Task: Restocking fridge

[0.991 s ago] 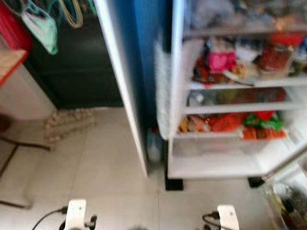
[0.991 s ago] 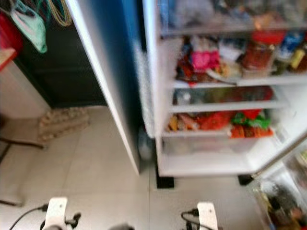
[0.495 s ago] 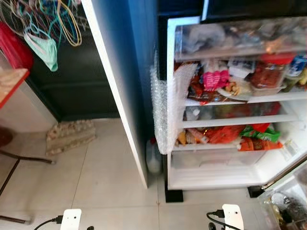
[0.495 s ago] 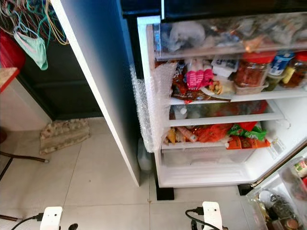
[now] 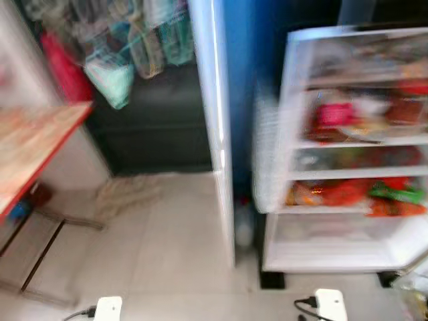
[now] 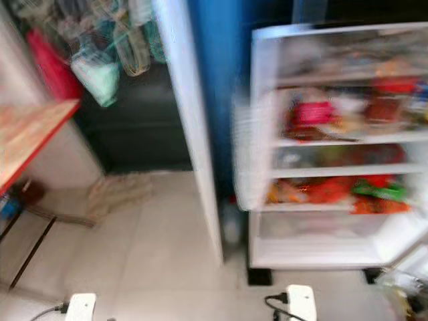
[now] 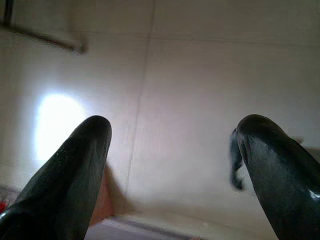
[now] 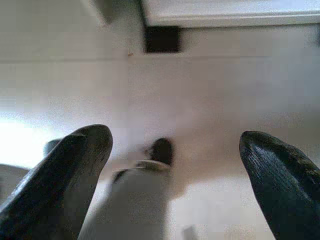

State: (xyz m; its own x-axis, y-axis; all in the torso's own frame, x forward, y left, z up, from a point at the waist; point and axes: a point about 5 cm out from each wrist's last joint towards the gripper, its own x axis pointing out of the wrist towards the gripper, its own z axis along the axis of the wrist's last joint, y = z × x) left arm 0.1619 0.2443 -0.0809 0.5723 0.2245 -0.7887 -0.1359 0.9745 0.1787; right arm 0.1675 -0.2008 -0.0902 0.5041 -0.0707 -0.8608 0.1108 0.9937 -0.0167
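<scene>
The open fridge [image 5: 289, 134] stands ahead on the right, blurred. Its shelves hold a pink packet [image 5: 332, 114] and red and green packets [image 5: 348, 195]; the bottom shelf [image 5: 334, 251] looks bare. A blue panel stands edge-on to the left of the shelves. Both arms hang low, their white wrists [image 5: 107, 309] [image 5: 331, 304] at the bottom edge. My left gripper [image 7: 175, 135] is open over pale floor tiles, holding nothing. My right gripper [image 8: 175, 140] is open too, above the floor near the fridge's black foot [image 8: 161, 39].
A wooden table with a red edge [image 5: 40, 144] and thin metal legs stands at the left. Hangers and bags [image 5: 114, 73] hang behind it. A folded cloth [image 5: 127, 194] lies on the floor. A plastic bottle [image 5: 244, 227] stands between panel and fridge. Bubble wrap [image 5: 266, 160] covers the fridge's side.
The whole view has swung left and blurred: the fridge sits further right and the table has come into view. Both arms still hang low.
</scene>
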